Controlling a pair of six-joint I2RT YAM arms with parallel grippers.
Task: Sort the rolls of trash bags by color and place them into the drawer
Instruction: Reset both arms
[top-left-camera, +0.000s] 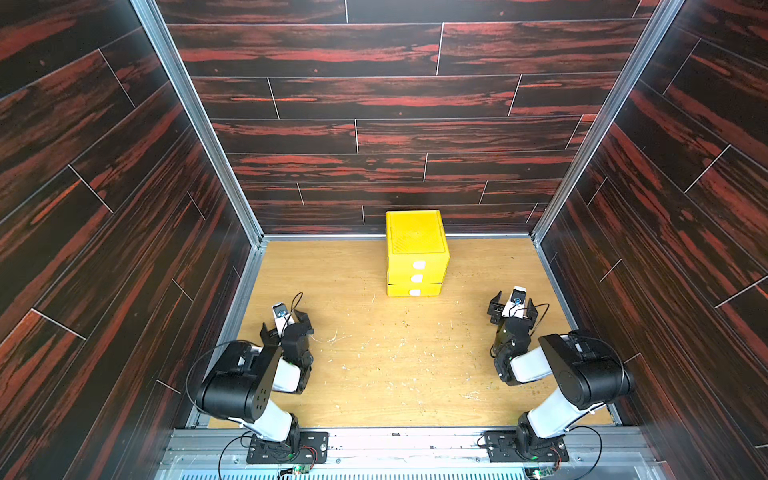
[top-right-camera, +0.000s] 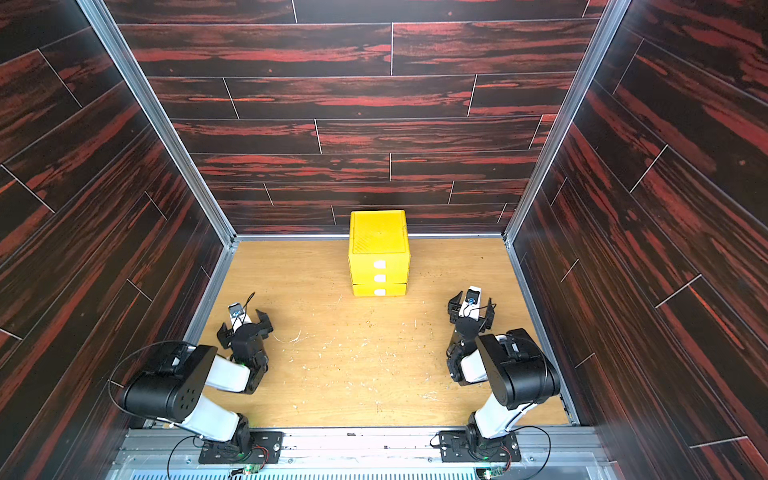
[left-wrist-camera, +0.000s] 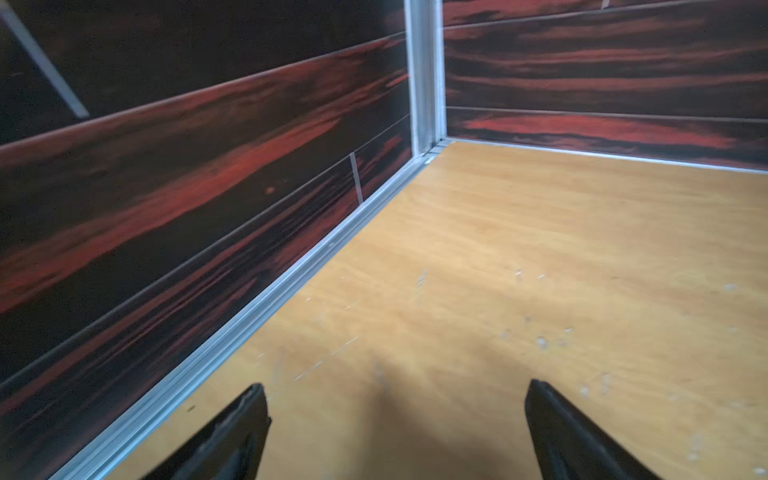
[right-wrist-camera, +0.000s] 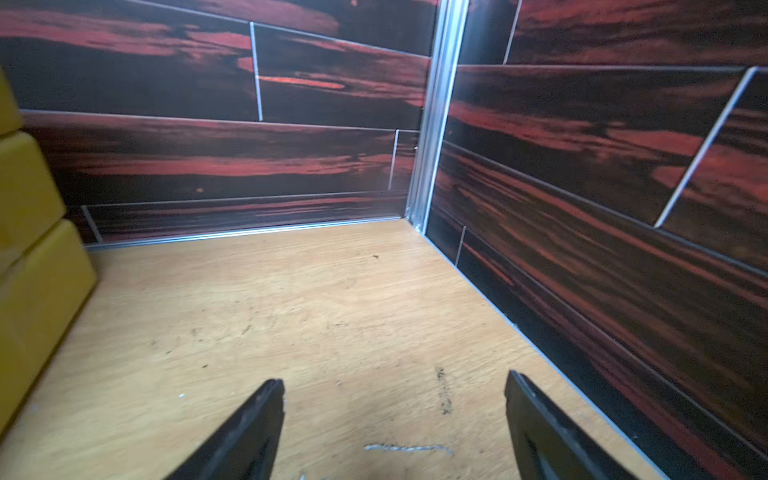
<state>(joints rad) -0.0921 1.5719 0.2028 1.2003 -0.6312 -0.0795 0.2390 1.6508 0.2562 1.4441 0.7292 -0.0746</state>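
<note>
The drawer (top-left-camera: 415, 257) (top-right-camera: 379, 257) is a bright yellow cabinet of three stacked drawers. It stands at the back middle of the wooden floor, and all three fronts are pushed in. Its side also shows in the right wrist view as the drawer (right-wrist-camera: 33, 270). No rolls of trash bags show in any view. My left gripper (top-left-camera: 286, 326) (top-right-camera: 244, 326) (left-wrist-camera: 395, 386) hovers open near the left wall, holding nothing. My right gripper (top-left-camera: 513, 307) (top-right-camera: 472, 305) (right-wrist-camera: 395, 380) is open near the right wall, just right of the cabinet's front, with only bare floor between its fingers.
Dark red wood-pattern walls (top-left-camera: 395, 124) close in the back and both sides, edged by aluminium rails (left-wrist-camera: 291, 286) (right-wrist-camera: 428, 124). The scuffed wooden floor (top-left-camera: 395, 365) lies between the two arms. Both arm bases sit on the front metal rail (top-left-camera: 415, 444).
</note>
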